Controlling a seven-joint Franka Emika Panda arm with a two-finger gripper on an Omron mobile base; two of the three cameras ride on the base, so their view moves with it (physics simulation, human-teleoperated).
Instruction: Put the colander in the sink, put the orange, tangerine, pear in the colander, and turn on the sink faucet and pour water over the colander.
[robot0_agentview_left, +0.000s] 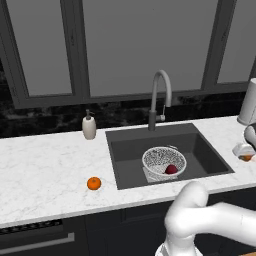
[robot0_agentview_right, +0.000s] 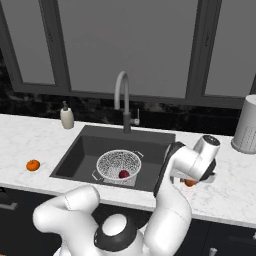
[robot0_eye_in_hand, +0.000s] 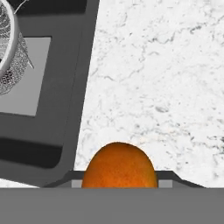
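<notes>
Far to my left on the white marble counter (robot0_agentview_left: 45, 165) lies a bright orange fruit (robot0_agentview_left: 94, 183), well apart from everything else, with the white soap bottle (robot0_agentview_left: 89, 126) standing behind it against the dark backsplash. Next comes the sink (robot0_agentview_left: 200, 150), a dark grey basin with the grey gooseneck faucet (robot0_agentview_left: 159, 95) rising at its back edge. The colander (robot0_agentview_left: 163, 162) sits in the sink on the lighter square of the bottom, and the dark red pear (robot0_agentview_left: 171, 169) lies inside it, toward its near right side. To the right of the sink, over the counter, my gripper (robot0_agentview_right: 190, 181) is on a second orange fruit (robot0_eye_in_hand: 119, 166); it sits right between my fingers and they look closed around it, held up above the marble beside the sink's rim. Furthest right stands a pale perforated canister (robot0_agentview_right: 246, 125).
</notes>
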